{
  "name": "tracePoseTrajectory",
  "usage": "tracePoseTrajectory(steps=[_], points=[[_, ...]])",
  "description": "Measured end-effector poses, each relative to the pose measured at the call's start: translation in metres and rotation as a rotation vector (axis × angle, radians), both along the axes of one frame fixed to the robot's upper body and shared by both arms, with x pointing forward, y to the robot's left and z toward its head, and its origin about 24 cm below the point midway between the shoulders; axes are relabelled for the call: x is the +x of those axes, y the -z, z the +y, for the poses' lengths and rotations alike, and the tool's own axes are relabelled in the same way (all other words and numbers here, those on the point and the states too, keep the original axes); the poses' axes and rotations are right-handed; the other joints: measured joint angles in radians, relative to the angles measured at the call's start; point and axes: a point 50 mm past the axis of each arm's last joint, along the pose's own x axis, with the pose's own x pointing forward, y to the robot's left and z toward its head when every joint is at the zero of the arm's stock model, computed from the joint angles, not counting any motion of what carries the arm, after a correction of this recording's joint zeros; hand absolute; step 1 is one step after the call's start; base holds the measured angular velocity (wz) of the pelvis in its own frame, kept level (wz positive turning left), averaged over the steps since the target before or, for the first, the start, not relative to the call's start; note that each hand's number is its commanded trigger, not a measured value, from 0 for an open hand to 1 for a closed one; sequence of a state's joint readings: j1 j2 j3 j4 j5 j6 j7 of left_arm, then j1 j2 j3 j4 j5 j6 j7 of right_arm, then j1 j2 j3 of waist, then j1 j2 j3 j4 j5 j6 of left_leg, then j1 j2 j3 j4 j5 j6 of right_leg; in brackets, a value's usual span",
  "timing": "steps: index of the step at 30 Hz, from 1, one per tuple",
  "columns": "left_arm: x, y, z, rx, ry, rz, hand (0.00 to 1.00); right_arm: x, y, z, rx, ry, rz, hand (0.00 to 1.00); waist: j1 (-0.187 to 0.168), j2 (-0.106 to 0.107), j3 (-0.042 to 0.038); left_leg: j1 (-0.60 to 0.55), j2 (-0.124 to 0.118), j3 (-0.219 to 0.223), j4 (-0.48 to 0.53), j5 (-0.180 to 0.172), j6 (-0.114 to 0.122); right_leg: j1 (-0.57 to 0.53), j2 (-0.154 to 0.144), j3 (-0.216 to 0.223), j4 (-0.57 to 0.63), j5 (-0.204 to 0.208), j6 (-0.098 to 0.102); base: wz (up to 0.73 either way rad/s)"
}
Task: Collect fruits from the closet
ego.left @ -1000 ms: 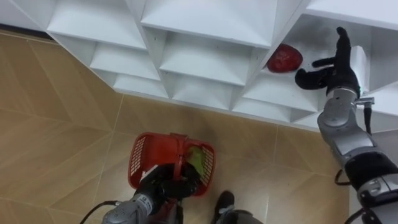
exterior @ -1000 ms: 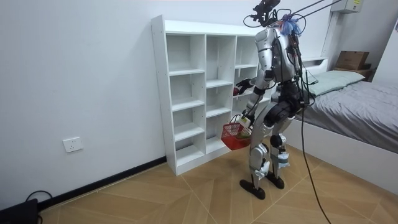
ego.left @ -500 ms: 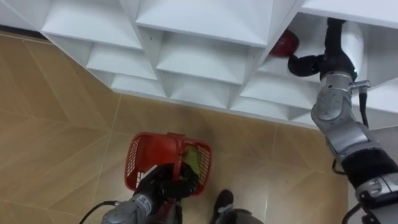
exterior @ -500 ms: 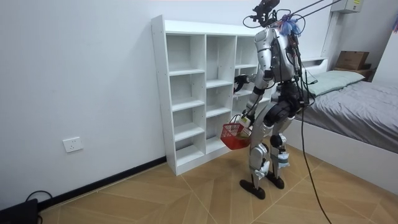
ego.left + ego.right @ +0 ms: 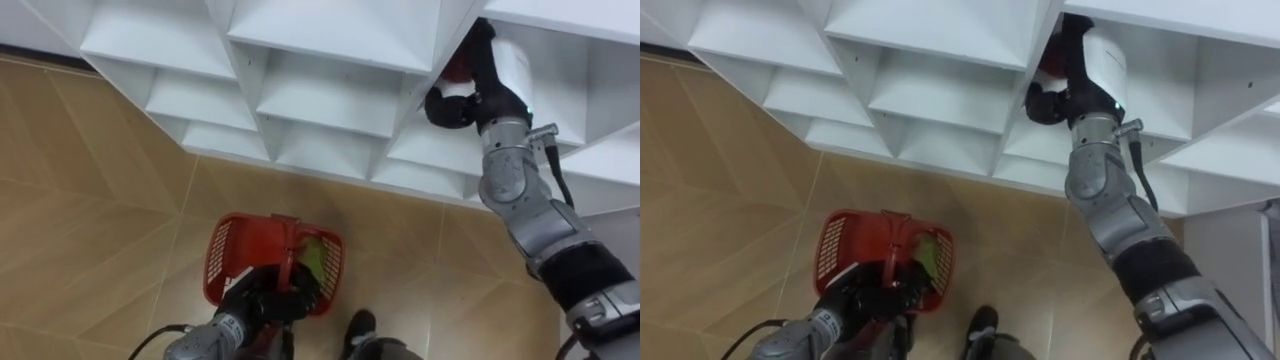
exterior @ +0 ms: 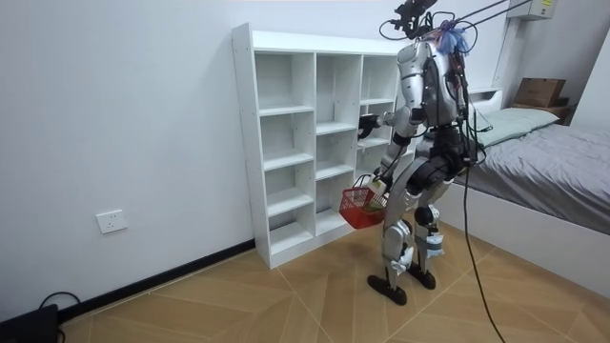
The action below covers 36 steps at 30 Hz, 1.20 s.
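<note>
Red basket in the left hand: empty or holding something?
Not empty: a green fruit lies inside the red basket, which hangs by its handle from the left hand.

The white open-fronted shelf unit [image 5: 330, 50] is letting a hand pass only through its compartment fronts, since boards and upright dividers are walling each one. The right hand [image 5: 468, 100] is crowding one opening, just beside a divider, with the round red fruit [image 5: 456, 68] against it. Below, the red plastic basket [image 5: 222, 255] is hanging open-topped, with its handle and the left hand [image 5: 265, 298] crossing the mouth.
</note>
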<state>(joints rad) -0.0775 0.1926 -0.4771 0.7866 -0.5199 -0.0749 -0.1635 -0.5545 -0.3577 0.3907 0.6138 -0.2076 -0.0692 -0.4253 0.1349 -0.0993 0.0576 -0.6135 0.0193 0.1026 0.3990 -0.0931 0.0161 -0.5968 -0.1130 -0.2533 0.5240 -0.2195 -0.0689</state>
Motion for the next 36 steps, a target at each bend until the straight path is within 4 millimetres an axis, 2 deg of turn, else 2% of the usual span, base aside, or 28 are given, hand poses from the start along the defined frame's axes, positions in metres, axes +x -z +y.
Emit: tracePoseTrajectory(steps=[4,11,25,32,36], points=[[-0.002,0.001,0.000,-0.002,-0.001,0.007,1.00,-0.002,0.006,0.000,-0.005,-0.023,0.039,0.00,0.003,0.004,-0.0030,0.009,0.000,0.003,-0.001,0.000,0.000,0.007,0.000,0.002,0.001,0.000,0.000,0.00],[-0.004,0.002,0.000,-0.004,0.000,0.011,1.00,-0.006,0.013,0.000,-0.006,-0.044,0.077,0.00,0.006,0.004,-0.0031,0.016,0.000,-0.001,0.000,0.001,0.000,0.015,0.000,0.002,0.003,0.000,0.000,0.00],[-0.004,0.002,0.001,-0.003,-0.001,0.013,1.00,-0.008,0.029,-0.025,-0.019,0.086,0.098,0.00,0.007,0.004,-0.0029,0.012,-0.001,-0.029,0.005,0.003,-0.002,0.033,0.000,-0.027,-0.009,0.001,-0.002,0.05],[-0.004,0.002,-0.001,-0.008,-0.002,0.013,1.00,-0.007,0.026,-0.027,-0.042,0.129,0.049,0.00,0.008,0.004,-0.0028,0.011,-0.001,-0.020,-0.014,0.008,-0.005,0.026,0.001,-0.027,-0.017,0.000,-0.003,0.00],[-0.004,0.002,-0.002,-0.013,-0.003,0.014,1.00,-0.006,0.016,-0.033,-0.079,0.184,-0.029,0.00,0.009,0.003,-0.0023,0.011,-0.004,-0.019,-0.024,0.010,-0.005,0.025,-0.001,-0.028,-0.022,-0.002,-0.001,0.02]])
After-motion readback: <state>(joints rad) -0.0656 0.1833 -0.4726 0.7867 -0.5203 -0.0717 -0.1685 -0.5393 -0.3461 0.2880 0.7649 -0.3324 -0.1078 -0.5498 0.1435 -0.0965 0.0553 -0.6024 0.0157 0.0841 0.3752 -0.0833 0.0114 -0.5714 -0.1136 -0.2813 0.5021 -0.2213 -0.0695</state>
